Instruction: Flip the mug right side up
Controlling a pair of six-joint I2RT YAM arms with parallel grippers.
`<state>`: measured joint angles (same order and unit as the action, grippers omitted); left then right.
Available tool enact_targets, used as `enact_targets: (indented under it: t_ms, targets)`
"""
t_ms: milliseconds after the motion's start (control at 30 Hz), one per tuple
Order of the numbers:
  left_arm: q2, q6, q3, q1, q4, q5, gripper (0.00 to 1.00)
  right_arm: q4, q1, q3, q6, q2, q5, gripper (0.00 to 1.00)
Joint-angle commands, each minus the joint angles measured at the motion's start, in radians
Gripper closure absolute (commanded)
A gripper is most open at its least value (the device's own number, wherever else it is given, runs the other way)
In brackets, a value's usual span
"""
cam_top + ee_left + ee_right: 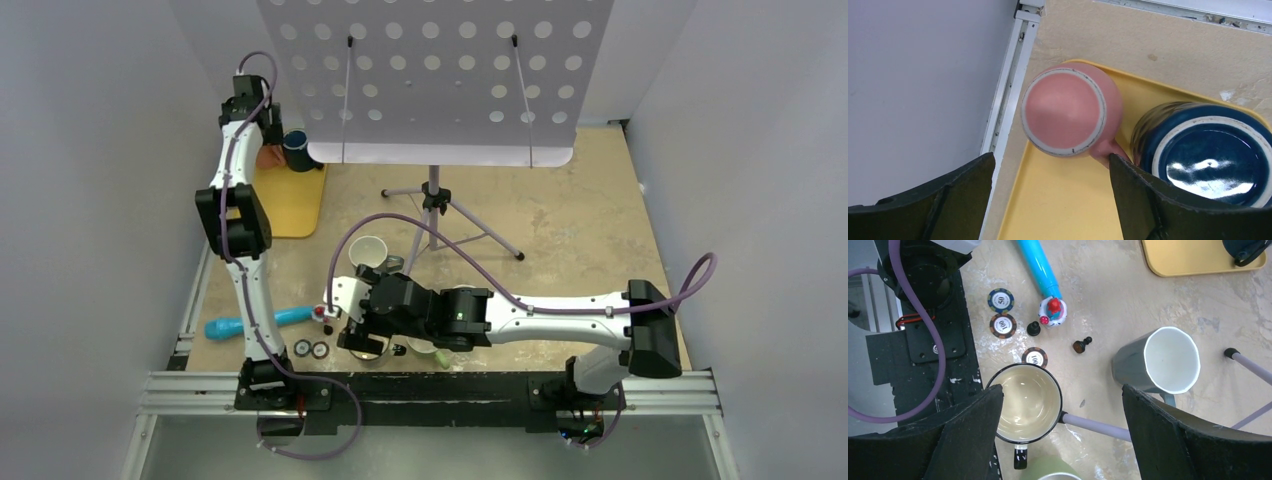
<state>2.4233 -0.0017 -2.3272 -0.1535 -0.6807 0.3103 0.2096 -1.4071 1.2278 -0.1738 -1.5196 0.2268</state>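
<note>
A pink mug [1065, 111] stands upside down, base up, at the corner of a yellow tray [1068, 200], its handle by my left gripper's right finger. A dark blue mug [1213, 160] stands upside down beside it. My left gripper [1051, 165] is open and empty just above the pink mug [268, 157] at the far left of the table. My right gripper [1062, 390] is open and empty over an upright cream enamel mug [1025, 402] with a black rim. A grey mug [1160, 360] with a white inside stands upright behind it.
A green mug [1058, 470] sits at the near edge. Poker chips [1000, 300], a blue cylinder [1038, 265], a small toy figure [1054, 311] and two dark pawns lie near the left arm's base. A tripod stand [432, 200] carries a perforated board [430, 70].
</note>
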Motion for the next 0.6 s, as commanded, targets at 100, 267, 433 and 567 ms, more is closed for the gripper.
enact_targets:
  t_ms: [100,267,433,567]
  targets:
    - [0.021,0.063,-0.036,0.002,0.078,-0.008,0.12,-0.009,-0.004,0.050,-0.045,-0.064,-0.054,0.10]
    - [0.054,0.062,-0.085,0.003,0.076,-0.051,0.11,0.012,-0.002,0.079,-0.057,-0.098,-0.062,0.10]
    - [0.084,0.146,-0.141,0.036,0.130,-0.030,0.10,0.027,-0.002,0.090,-0.066,-0.112,-0.068,0.10]
    - [0.115,0.222,-0.143,0.037,0.134,0.034,0.10,0.030,0.000,0.087,-0.066,-0.106,-0.049,0.10]
